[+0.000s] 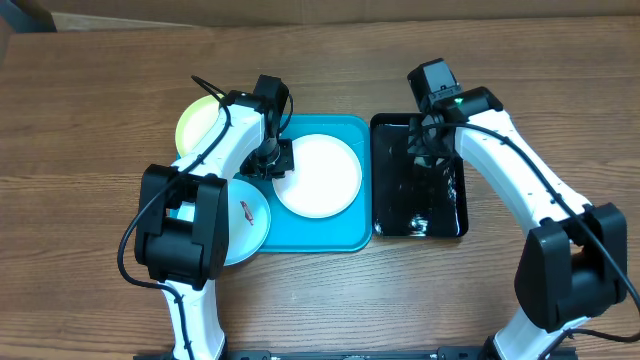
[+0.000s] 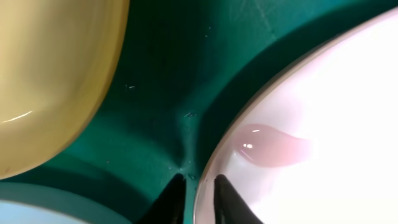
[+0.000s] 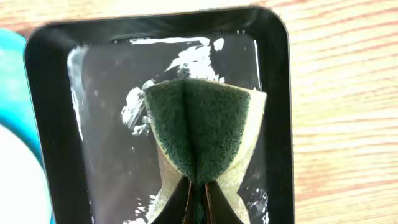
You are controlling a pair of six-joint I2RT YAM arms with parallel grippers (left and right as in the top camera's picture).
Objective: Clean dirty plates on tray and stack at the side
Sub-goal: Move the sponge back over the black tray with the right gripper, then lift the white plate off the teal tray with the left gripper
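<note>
No text, no labels, no numbers (nothing legible)

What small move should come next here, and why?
Probably swing the right gripper, pinching the green-and-yellow sponge at the glossy black tray, toward the round white plastic plate: a pinkish smear shows, and the left gripper straddles its rim.

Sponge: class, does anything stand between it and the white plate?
Nothing visible does. The sponge, pinched in the right gripper, hangs over the black tray; only that tray's low rim and the turquoise tray's lie between it and the white plate. The left gripper straddles the plate's far, left rim.
</note>
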